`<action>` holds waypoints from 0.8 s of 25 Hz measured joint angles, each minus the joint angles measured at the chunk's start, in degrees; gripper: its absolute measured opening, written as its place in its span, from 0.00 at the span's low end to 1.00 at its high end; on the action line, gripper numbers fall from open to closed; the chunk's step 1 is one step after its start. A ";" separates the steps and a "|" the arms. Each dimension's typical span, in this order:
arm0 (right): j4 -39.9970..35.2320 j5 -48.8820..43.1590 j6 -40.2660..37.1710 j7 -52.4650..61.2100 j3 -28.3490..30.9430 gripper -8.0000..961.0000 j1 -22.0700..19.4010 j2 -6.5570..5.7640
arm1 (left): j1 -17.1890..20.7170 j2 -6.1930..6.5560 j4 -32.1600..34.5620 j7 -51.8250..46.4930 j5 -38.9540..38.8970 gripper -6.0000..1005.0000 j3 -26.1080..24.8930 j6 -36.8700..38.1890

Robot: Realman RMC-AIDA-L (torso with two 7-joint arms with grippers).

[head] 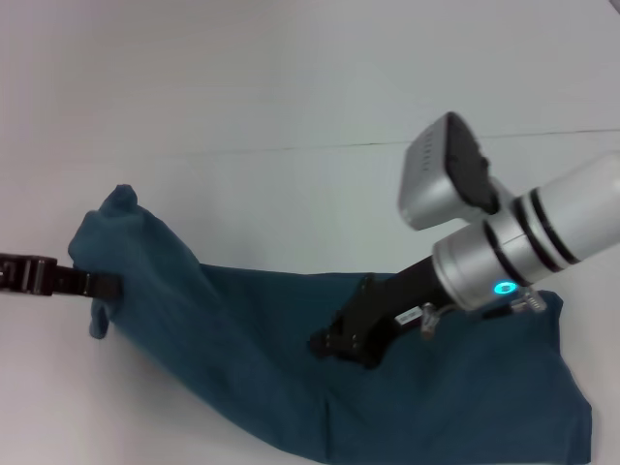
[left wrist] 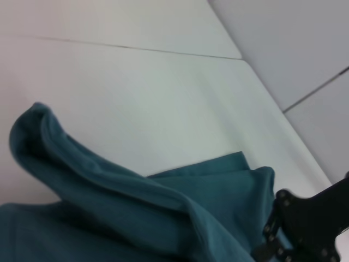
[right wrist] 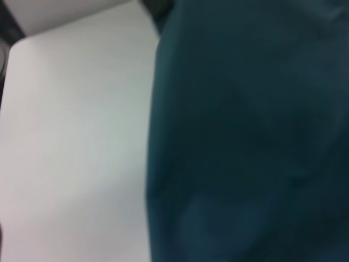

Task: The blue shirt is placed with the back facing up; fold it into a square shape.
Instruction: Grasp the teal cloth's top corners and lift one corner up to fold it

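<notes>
Head view, near to far. Finds the shirt (head: 242, 358) spread along the table's near edge, plain side up, long axis running from the robot's right, where it lies flat, to its left, where it climbs off the surface into a bunched peak.

Puts the right gripper (head: 334, 344) down on the cloth about midway along that axis, tip touching or just above the fabric; cannot tell whether it grips anything. Seen from the right wrist: only dark cloth close up, with bare table (right wrist: 76, 136) beside it.

Places the left gripper (head: 108, 287) farther off at the raised left end, closed tight on a pinch of the shirt, with loose cloth standing above it and a small flap hanging below. Seen from the left wrist: a rolled fold of the shirt held up clear of the table, flat layers behind it, and the other arm's black gripper past them.

Turns, most likely, on this: the held end sits left of the flat body, so a fold would carry it rightward along the long axis, over toward the right gripper.

Shows no containers. Beyond the shirt, only white table with a thin seam line across it.
</notes>
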 joint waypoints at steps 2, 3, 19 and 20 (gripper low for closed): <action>0.92 0.00 0.48 0.52 -2.35 0.01 1.14 0.02 | -0.74 0.09 0.56 0.04 -0.08 0.06 0.19 0.75; 1.24 0.00 0.70 0.60 -3.28 0.01 1.50 0.07 | -1.08 0.11 0.74 -0.04 -0.09 0.06 0.28 1.04; 1.44 0.53 7.52 3.57 -8.89 0.01 2.05 0.26 | -5.08 1.63 -0.44 -5.75 0.24 0.06 0.61 0.48; 1.44 0.53 8.59 3.90 -8.87 0.01 1.92 0.27 | -5.32 1.71 -0.51 -6.03 0.27 0.06 0.62 0.48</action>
